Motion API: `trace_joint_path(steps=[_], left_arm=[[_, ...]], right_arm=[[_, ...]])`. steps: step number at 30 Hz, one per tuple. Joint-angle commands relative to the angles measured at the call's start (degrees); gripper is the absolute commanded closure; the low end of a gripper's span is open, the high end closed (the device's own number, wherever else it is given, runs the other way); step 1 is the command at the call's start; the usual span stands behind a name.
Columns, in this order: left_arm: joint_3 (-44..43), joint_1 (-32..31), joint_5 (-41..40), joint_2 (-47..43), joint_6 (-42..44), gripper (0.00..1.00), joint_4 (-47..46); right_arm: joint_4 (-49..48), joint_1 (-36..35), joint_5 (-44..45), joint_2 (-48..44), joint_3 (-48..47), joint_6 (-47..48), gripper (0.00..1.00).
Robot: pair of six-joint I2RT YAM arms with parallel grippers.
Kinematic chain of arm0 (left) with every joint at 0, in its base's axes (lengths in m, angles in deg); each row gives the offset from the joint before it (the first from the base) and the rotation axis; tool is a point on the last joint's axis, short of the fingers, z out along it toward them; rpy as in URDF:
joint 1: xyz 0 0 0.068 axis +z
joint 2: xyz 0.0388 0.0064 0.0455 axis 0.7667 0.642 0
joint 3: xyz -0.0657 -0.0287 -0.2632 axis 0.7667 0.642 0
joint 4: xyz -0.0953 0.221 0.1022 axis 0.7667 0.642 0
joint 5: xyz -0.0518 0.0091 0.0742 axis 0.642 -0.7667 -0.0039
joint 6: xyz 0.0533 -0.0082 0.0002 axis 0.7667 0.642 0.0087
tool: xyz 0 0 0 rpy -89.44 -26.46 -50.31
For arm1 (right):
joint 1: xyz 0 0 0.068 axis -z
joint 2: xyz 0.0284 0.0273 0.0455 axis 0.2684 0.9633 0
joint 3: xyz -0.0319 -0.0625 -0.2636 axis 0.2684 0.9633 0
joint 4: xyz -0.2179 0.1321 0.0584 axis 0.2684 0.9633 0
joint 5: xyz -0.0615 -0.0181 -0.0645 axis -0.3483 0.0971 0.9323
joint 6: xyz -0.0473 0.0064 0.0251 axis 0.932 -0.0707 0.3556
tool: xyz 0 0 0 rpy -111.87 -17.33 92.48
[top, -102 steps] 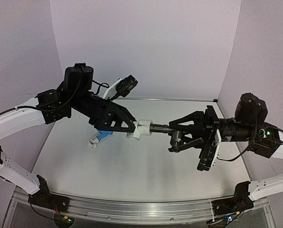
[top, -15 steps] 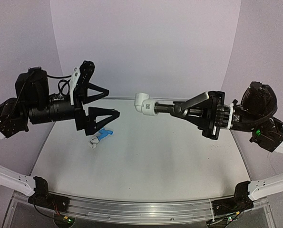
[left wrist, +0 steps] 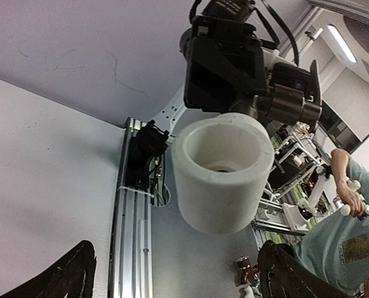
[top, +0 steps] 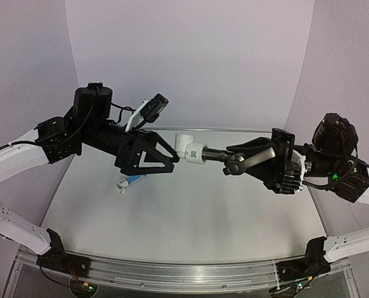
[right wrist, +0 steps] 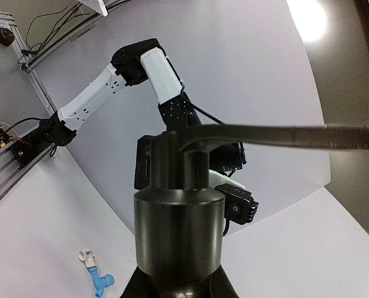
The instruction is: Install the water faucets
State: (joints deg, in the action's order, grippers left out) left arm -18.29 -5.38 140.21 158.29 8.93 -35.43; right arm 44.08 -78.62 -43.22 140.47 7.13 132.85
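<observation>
My right gripper (top: 245, 160) is shut on the dark metal faucet (top: 224, 158) and holds it level above the table, lever handle (top: 263, 155) on top. A white elbow fitting (top: 188, 148) sits on the faucet's free end. In the right wrist view the faucet body (right wrist: 178, 239) fills the middle, under its lever (right wrist: 283, 134). My left gripper (top: 173, 164) is open, its tips just short of the fitting. In the left wrist view the fitting's open end (left wrist: 222, 172) faces me, above and between the fingers (left wrist: 67, 278). The light blue faucet (top: 133, 180) lies on the table, a white fitting on it.
The blue faucet also shows in the right wrist view (right wrist: 102, 282) at the lower left. The grey table (top: 190, 217) has a metal rail (top: 172, 276) along its near edge. Pale walls close in the back and both sides.
My left gripper has swung in from the left, open, up to the white fitting. My right gripper has turned the metal faucet.
</observation>
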Motion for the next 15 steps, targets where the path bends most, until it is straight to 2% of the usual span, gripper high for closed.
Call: trace_joint_path(steps=[1, 8, 15], left_arm=[[2.66, -0.01, 8.88, 0.47, -5.37, 0.11, -15.68], [1.46, -0.11, 10.07, 2.61, -5.69, 0.17, -19.52], [1.66, -0.12, 10.40, 3.37, -5.32, 0.40, -20.45]], right_arm=[[-5.13, -0.08, -2.04, -0.93, 0.10, -0.26, 1.00], [-5.22, -0.10, -3.02, 0.59, 0.01, -2.05, 1.00], [-5.75, -0.06, -1.58, 1.63, 0.11, -3.55, 1.00]])
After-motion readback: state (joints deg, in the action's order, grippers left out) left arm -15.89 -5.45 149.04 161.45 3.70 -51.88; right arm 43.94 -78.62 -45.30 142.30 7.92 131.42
